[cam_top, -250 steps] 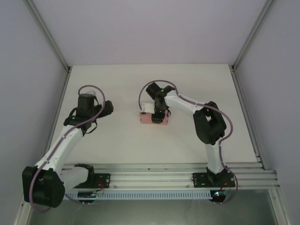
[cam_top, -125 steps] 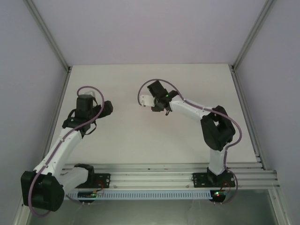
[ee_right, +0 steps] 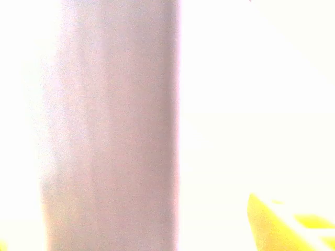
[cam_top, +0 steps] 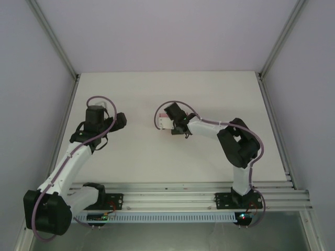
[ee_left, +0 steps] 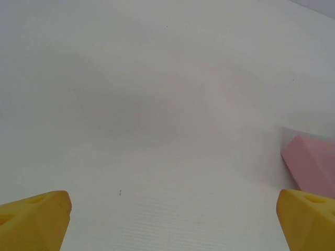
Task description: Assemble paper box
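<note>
Risk: thin pink box (cam_top: 165, 124), on table (cam_top: 225, 94) at right gripper (cam_top: 172, 125) (grip state unreadable, wrist view blown out), may skid or crumple under pressure since left gripper (ee_left: 171, 206) hangs wide open, empty, well apart from it.

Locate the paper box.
Top external view: the paper box is near the centre of the table, at the right gripper; left wrist view shows its corner at right.

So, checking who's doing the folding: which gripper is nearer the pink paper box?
Right. The right gripper is up against the pink paper box, over its middle; the left gripper hangs open off to its left, clearly apart.
</note>
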### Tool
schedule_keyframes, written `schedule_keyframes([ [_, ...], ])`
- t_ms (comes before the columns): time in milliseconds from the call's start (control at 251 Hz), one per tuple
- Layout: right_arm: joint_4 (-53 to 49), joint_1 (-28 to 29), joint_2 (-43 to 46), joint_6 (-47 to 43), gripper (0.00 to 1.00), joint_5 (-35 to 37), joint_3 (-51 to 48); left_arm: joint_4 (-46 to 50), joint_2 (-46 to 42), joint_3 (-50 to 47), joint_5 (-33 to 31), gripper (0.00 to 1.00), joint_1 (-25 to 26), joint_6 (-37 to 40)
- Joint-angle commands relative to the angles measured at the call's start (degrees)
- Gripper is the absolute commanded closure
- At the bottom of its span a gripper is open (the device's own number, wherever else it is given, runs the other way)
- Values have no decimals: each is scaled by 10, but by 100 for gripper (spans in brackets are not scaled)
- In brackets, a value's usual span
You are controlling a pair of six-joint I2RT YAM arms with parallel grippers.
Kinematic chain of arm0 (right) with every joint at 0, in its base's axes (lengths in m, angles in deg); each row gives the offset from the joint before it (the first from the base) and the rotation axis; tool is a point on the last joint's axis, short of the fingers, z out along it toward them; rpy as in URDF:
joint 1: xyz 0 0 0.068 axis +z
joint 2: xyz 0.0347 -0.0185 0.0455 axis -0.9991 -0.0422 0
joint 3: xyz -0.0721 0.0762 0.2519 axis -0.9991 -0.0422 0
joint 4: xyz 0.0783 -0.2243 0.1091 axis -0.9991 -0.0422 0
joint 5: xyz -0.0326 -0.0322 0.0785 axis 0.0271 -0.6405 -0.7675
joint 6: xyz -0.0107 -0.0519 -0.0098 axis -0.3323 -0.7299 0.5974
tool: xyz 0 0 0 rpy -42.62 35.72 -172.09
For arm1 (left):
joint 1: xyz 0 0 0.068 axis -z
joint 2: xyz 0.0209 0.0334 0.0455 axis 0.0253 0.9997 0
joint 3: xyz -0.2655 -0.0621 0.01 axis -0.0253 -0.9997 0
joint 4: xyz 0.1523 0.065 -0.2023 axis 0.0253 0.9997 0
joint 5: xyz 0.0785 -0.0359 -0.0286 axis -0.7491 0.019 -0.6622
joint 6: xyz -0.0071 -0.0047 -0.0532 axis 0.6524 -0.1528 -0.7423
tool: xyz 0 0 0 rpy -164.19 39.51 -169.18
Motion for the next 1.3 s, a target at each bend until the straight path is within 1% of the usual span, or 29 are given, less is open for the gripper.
schedule_keyframes([
  [0,-76,13,49,39,10,-37,-10,-9,2,-3,6,0,-4,15],
  [84,-130,20,93,77,2,-80,-12,-14,0,-6,2,0,-4,17],
  [200,-203,19,156,131,1,-159,-7,-31,0,-11,-11,1,-4,28],
  [271,-199,6,198,193,1,-158,-12,-58,2,-20,-25,0,-4,44],
  [287,-192,3,208,207,1,-155,-31,-65,2,-23,-32,0,-4,47],
  [355,-134,-24,254,286,1,-116,-72,-105,8,-38,-69,0,-4,64],
  [391,-97,-46,280,339,1,-96,-96,-136,11,-52,-82,0,-4,86],
  [455,-36,-107,329,433,1,-80,-148,-207,19,-84,-106,0,-4,127],
  [515,25,-171,373,504,1,-63,-207,-293,32,-127,-134,0,-4,165],
  [607,150,-264,426,555,1,-66,-323,-396,56,-175,-171,0,-5,212],
  [663,233,-303,446,574,2,-68,-391,-445,69,-196,-209,0,-6,220],
  [706,287,-328,457,588,1,-77,-433,-506,81,-221,-210,0,-11,237],
  [738,319,-344,462,593,1,-95,-458,-558,90,-242,-196,0,-15,253],
  [810,433,-369,449,578,1,-145,-518,-658,123,-283,-148,0,-35,267],
  [878,538,-372,424,570,1,-139,-553,-728,158,-302,-117,0,-50,263],
  [942,593,-379,389,561,1,-154,-563,-710,164,-289,-90,0,-54,281],
  [978,609,-384,365,555,1,-166,-562,-718,172,-287,-60,0,-64,286],
  [1022,633,-389,324,554,1,-171,-554,-730,181,-288,-44,0,-73,289],
  [1054,656,-394,287,557,1,-178,-549,-782,201,-305,-25,0,-87,285],
  [1098,690,-401,227,556,1,-189,-542,-881,257,-332,-5,0,-113,261],
  [1130,749,-406,175,581,2,-194,-533,-975,313,-341,-10,0,-130,245],
  [1149,759,-407,170,585,2,-190,-530,-1008,330,-343,-19,0,-139,235],
  [1169,700,-411,192,587,1,-189,-522,-987,318,-343,-6,0,-151,221],
  [1197,603,-420,222,575,1,-195,-497,-896,276,-333,20,1,-170,200],
  [1213,587,-429,223,581,1,-204,-486,-840,255,-322,22,0,-176,191],
  [1225,580,-432,220,587,1,-210,-479,-816,250,-313,18,0,-177,187],
  [1253,588,-439,205,594,1,-192,-468,-836,271,-306,12,0,-167,199],
  [1281,609,-424,199,603,1,-187,-480,-868,300,-297,17,0,-163,211],
  [1297,625,-419,196,597,1,-185,-486,-866,305,-290,24,0,-161,216],
])
